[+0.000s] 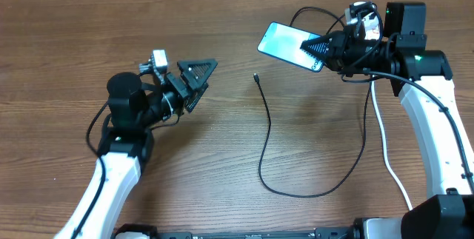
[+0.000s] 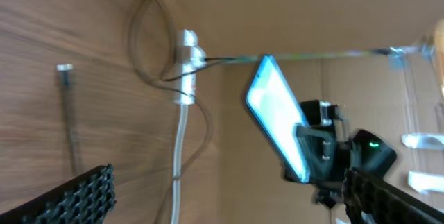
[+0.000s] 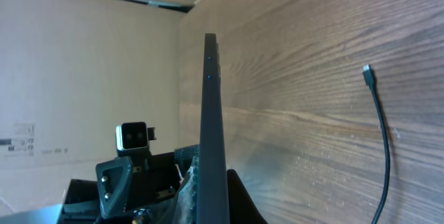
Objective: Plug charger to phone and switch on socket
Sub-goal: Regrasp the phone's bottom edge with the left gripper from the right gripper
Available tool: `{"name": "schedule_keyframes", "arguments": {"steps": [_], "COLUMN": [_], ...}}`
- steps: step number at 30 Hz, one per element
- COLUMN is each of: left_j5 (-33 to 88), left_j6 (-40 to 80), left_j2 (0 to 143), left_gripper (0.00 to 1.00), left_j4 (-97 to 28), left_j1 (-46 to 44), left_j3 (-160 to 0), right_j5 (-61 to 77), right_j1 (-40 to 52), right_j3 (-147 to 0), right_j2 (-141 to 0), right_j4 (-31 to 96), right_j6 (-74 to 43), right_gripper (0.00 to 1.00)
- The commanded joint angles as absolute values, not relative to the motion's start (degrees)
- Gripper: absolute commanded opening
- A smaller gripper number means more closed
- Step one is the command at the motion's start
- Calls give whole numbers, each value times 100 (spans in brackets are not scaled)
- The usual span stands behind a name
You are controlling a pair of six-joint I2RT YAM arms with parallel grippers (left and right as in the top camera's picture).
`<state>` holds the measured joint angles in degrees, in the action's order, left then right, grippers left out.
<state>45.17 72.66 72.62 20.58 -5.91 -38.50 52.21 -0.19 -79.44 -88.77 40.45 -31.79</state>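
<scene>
Right pincer (image 1: 318, 46) pinches the phone (image 1: 285, 43) by one end, tilted above the table (image 1: 74, 32) at far right; left pincer (image 1: 201, 81) hangs spread wide and empty. I judge the step is handing the phone to the left pincer; the charger's connector tip (image 1: 255, 77) lies free on the wood (between the two pincers), and the next move asks a precise pinch on the phone's free end. Socket is mostly hidden behind the right arm (image 1: 429, 106); switches cannot be seen.
</scene>
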Motion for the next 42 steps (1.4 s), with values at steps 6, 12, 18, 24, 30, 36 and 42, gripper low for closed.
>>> {"name": "schedule_keyframes", "arguments": {"steps": [6, 12, 18, 24, 30, 36, 42], "left_j5": [4947, 4703, 4318, 4062, 3918, 3785, 3811], "left_j6": [9039, 10003, 10884, 10934, 11087, 11085, 11000], "left_j2": [8075, 8914, 9719, 9911, 9911, 9911, 9911], "left_gripper": [100, 100, 99, 67, 59, 63, 55], "left_j4": [4121, 5701, 7199, 7511, 7509, 7328, 6716], "left_j1": [-574, -576, -648, -786, -792, -790, -790], "left_j3": [-3865, -3868, -3868, -3868, -3868, -3868, -3868], "right_j5": [5111, 4674, 4338, 4029, 3990, 3990, 3994], "right_j1": [504, 1092, 1472, 1782, 2126, 2272, 2274], "right_j3": [-8014, -7994, -7994, -7992, -7983, -7983, -7983], "right_j2": [-8906, -9242, -9439, -9539, -9909, -9968, -9968], "right_j4": [2591, 1653, 1356, 1313, 1334, 1367, 1592], "right_j6": [-4788, -5778, -6176, -6283, -6278, -6101, -5822], "right_gripper": [4, 4, 4, 4, 4, 4, 4]}}
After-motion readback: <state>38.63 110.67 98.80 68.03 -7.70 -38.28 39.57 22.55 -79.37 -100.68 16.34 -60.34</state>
